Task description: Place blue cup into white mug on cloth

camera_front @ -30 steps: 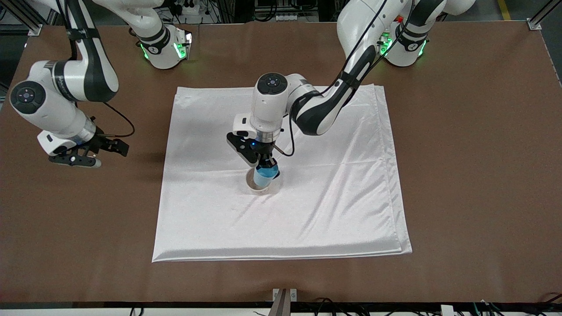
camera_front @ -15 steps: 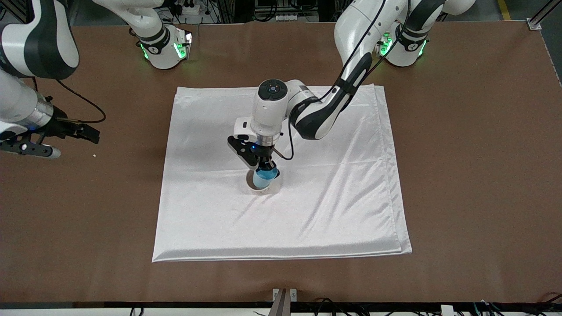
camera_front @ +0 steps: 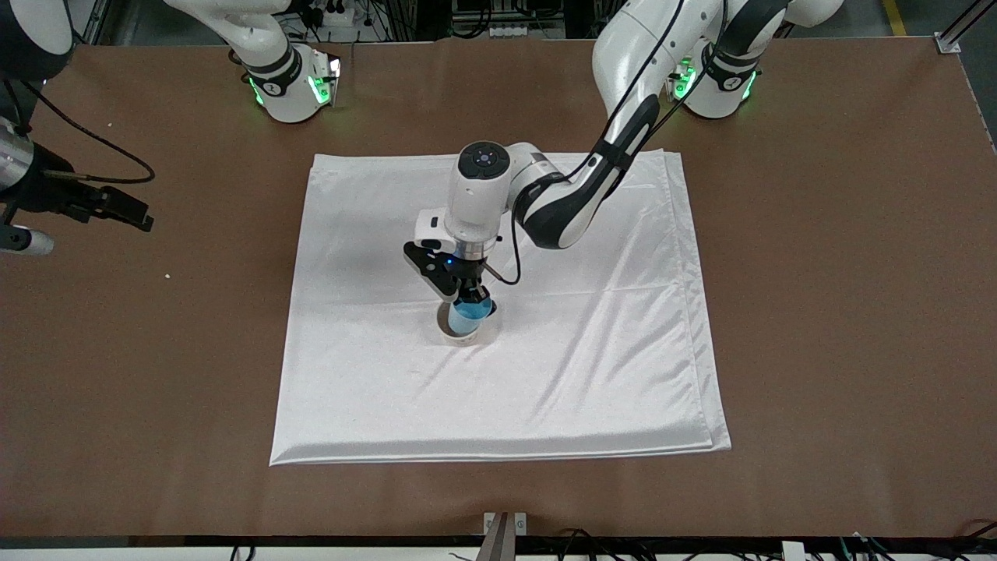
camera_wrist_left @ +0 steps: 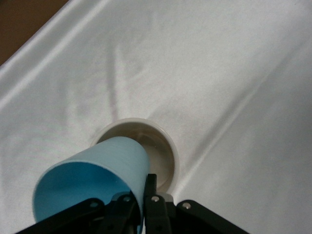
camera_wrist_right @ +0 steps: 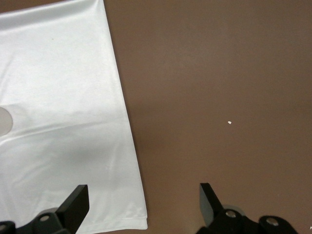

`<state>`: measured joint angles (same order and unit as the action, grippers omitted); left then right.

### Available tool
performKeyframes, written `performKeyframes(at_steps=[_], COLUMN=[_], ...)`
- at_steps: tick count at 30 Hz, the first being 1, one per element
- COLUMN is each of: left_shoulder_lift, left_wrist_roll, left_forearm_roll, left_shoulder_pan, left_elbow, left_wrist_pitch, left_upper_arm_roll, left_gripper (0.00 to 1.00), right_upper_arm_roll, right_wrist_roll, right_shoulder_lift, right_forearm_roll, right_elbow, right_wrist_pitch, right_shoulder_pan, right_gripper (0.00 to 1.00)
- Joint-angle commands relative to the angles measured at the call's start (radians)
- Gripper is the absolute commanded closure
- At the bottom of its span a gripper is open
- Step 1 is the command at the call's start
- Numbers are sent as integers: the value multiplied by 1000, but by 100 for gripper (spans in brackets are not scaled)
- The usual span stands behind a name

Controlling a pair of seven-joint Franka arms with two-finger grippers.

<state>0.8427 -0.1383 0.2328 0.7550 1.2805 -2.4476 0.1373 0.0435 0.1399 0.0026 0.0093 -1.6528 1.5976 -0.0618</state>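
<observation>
The white mug (camera_front: 461,330) stands upright near the middle of the cloth (camera_front: 592,366); its handle and face are hidden. My left gripper (camera_front: 467,300) is shut on the rim of the blue cup (camera_front: 472,315), one finger inside and one outside. It holds the cup tilted, with the cup's lower end in the mug's mouth. The left wrist view shows the cup (camera_wrist_left: 92,180), the mug's rim (camera_wrist_left: 168,146), the cloth (camera_wrist_left: 219,73) and my left gripper (camera_wrist_left: 144,195). My right gripper (camera_front: 23,240) is open and empty in the air over the bare table; in its wrist view (camera_wrist_right: 144,204) it is beside the cloth's edge (camera_wrist_right: 73,122).
The brown table (camera_front: 841,312) surrounds the cloth on all sides. A tiny white crumb (camera_front: 167,275) lies on it near the right arm's end, also in the right wrist view (camera_wrist_right: 229,122). A metal bracket (camera_front: 505,523) sits at the table's near edge.
My left gripper has lowered the blue cup onto the mug's mouth. My right arm has drawn away from the cloth toward its own end of the table.
</observation>
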Motion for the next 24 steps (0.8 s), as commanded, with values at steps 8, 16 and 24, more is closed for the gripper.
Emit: performKeyframes(at_steps=[8, 16, 24], left_shoulder_lift=[10, 3, -74], left_wrist_roll=[37, 35, 37], left_forearm_roll=[-6, -6, -6], left_shoulder_pan=[-6, -8, -51], left_elbow=[-30, -29, 14], left_wrist_pitch=[-5, -5, 16], left_upper_arm_roll=[-4, -4, 4], left_gripper=[0, 0, 0], right_upper_arm_roll=[59, 45, 36], right_wrist_roll=[-16, -68, -75], right_shoulder_lift=[10, 2, 0], right_forearm_roll=[37, 37, 35], right_elbow=[96, 96, 100], right_wrist_pitch=[-44, -45, -61], right_shoulder_pan=[-13, -19, -15], right_gripper=[0, 0, 0])
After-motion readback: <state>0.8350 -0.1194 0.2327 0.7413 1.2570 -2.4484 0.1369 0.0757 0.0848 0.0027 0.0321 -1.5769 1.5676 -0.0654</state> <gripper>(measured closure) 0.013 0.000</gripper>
